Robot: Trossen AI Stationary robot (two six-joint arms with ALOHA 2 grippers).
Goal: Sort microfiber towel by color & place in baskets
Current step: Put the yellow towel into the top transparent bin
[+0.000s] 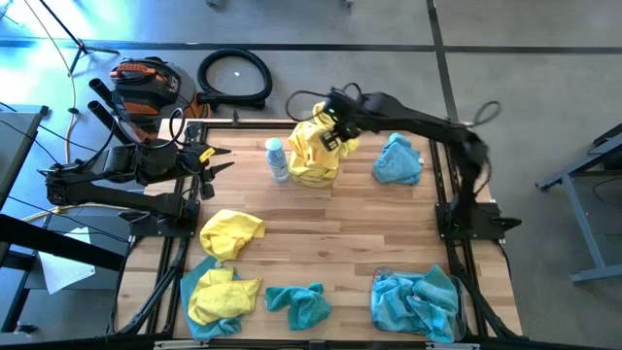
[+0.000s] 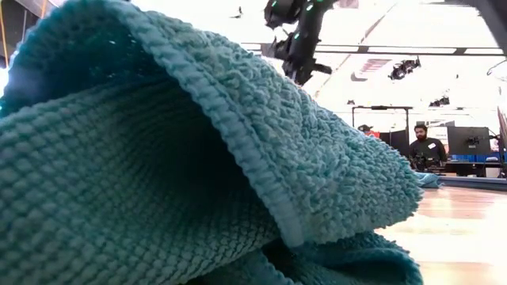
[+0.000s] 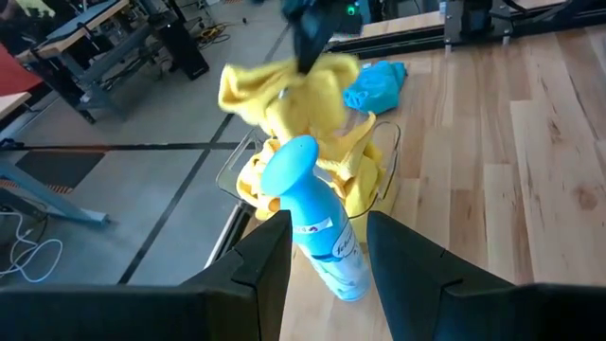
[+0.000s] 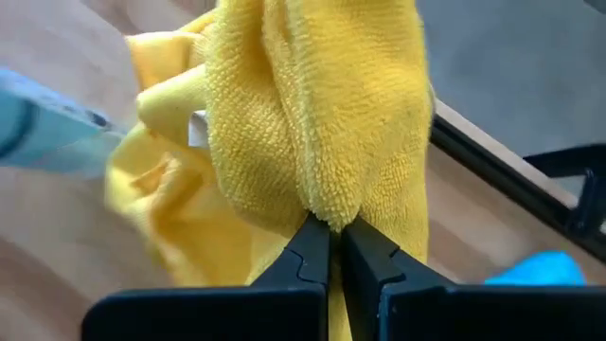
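One yellow towel (image 4: 322, 114) is hanging pinched in the right gripper (image 4: 329, 242), at the desk's (image 1: 389, 233) twelve o'clock. Left gripper (image 3: 327, 246) is waiting open at nine o'clock.

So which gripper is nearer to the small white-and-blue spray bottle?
Left. The left gripper is open, aimed at the small white-and-blue spray bottle from its left, apart from it. The right gripper is past the bottle, shut on a yellow towel.

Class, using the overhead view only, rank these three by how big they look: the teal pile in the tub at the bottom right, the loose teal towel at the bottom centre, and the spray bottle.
1. Teal pile in the tub
2. Loose teal towel
3. Spray bottle

All three sit at table level, so nearness hardly skews this.
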